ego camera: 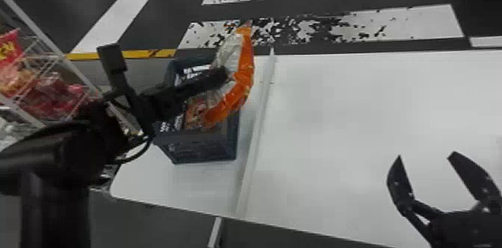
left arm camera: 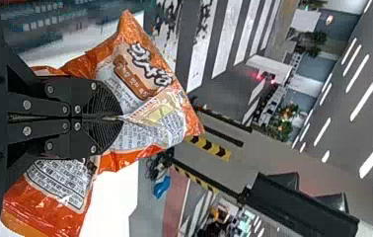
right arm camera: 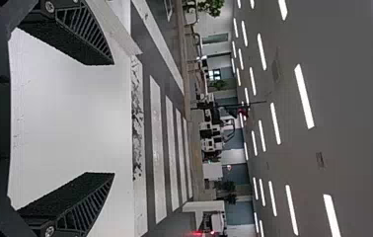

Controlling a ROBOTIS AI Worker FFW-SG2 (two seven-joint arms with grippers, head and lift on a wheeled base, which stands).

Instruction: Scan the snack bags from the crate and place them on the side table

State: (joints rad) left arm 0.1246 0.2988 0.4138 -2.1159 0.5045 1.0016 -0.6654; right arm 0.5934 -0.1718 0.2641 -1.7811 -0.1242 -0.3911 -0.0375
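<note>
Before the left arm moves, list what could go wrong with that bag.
The left gripper pinches the snack bag by its crumpled middle, with both ends sticking out, so it might twist or slip. In the head view the bag overlaps the crate, so an end could snag its rim.

The snack bag (ego camera: 244, 75) partly hides the crate (ego camera: 203, 148).

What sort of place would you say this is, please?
Probably a large indoor hall or test space: ceiling strip lights, crossing-style floor stripes and a wire rack holding red packets.
</note>
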